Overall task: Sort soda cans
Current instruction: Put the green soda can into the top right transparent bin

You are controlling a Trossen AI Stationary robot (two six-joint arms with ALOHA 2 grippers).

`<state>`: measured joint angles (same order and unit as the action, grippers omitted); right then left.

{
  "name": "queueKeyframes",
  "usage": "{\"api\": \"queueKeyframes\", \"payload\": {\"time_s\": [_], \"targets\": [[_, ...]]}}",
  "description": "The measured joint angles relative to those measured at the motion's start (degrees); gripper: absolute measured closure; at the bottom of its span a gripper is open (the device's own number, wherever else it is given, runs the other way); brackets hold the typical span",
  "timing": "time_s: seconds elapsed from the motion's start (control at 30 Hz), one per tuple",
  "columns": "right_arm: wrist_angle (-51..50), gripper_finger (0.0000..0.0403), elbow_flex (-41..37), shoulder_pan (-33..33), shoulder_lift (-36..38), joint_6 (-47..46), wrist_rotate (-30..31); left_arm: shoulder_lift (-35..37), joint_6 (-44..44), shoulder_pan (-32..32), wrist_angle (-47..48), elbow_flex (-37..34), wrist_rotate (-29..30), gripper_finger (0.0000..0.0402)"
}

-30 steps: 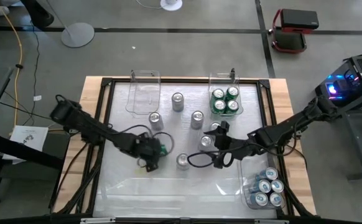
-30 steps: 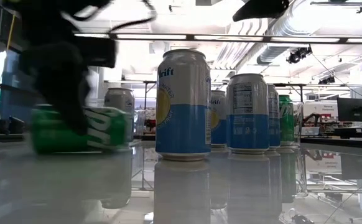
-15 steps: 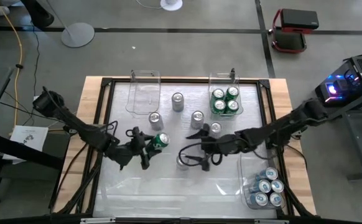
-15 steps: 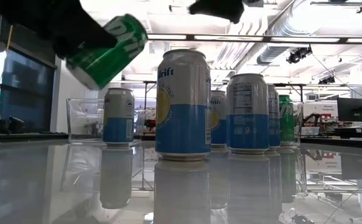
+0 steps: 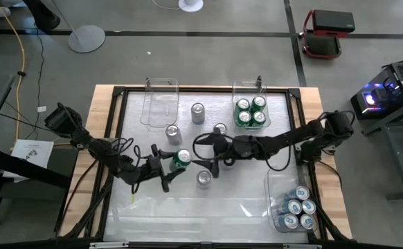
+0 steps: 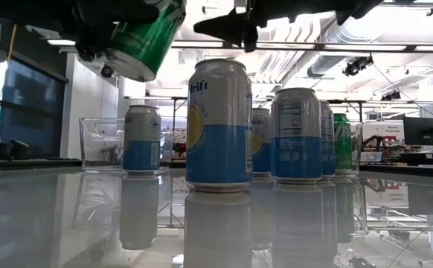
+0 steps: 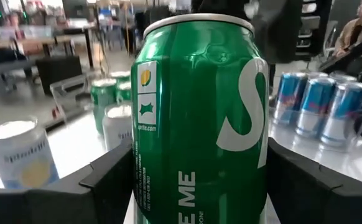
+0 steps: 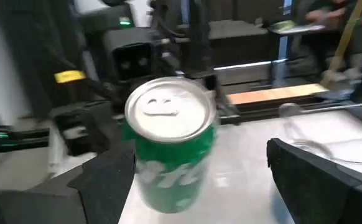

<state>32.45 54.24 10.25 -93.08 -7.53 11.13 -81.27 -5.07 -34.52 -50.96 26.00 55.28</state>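
Above the table [image 5: 146, 207], left jaws clamp a green can [image 5: 181, 158], its base hidden; right jaws gape wide.

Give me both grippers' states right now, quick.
Left gripper: closed on a green can, lifted off the table.
Right gripper: open, holding nothing, above the table's middle, facing the green can.

My table [image 5: 146, 207] has a glossy white top in a black frame. On it stand three clear bins: an empty one [image 5: 161, 102], one [image 5: 250, 104] holding green cans, one [image 5: 284, 200] holding blue cans. Loose soda cans [image 5: 203, 179] stand mid-table.
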Motion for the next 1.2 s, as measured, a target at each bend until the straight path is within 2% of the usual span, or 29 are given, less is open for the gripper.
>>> {"api": "queueKeyframes", "payload": {"time_s": [0.1,0.33,0.77,1.07,1.2], "targets": [[1.5,0.0057,0.0,-1.1,-0.2,-1.9,-4.7,-1.6,3.4,1.0,-5.1,0.0,-0.4,0.0112],[4.7,0.0057,0.0,-1.3,-2.4,1.0,-5.3,-3.8,4.3,3.5,-6.6,1.8,-2.9,0.0110],[5.4,0.0056,0.0,-1.5,-3.4,-1.3,-6.2,-3.9,4.1,6.9,7.3,8.9,-8.5,0.0108],[3.6,0.0058,0.0,-1.6,-3.4,0.2,-7.9,-3.9,2.7,7.5,9.2,9.7,-9.3,0.0108],[3.6,0.0081,0.0,-1.6,-3.4,1.4,-7.9,-3.9,2.2,7.5,9.3,9.7,-9.3,0.0108]]}}
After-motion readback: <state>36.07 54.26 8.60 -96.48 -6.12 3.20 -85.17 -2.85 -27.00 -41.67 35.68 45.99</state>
